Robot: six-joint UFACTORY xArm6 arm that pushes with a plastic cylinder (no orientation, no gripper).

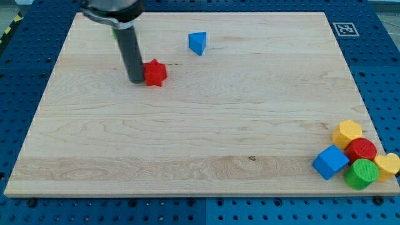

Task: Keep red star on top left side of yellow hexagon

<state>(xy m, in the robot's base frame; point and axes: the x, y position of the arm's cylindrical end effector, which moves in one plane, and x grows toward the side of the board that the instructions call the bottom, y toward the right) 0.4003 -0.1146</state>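
Observation:
The red star (pixel 155 73) lies on the wooden board in the view's upper left part. My tip (pixel 135 80) is right against its left side, touching or nearly touching it. The yellow hexagon (pixel 347 133) sits far away at the view's lower right edge of the board, in a cluster of blocks. The red star is thus far up and to the left of the yellow hexagon.
A blue triangular block (pixel 197 43) lies near the view's top centre. Next to the hexagon are a blue cube (pixel 330 162), a red cylinder (pixel 362 150), a green cylinder (pixel 360 174) and a yellow block (pixel 389 165). A green block (pixel 115 30) is mostly hidden behind the rod.

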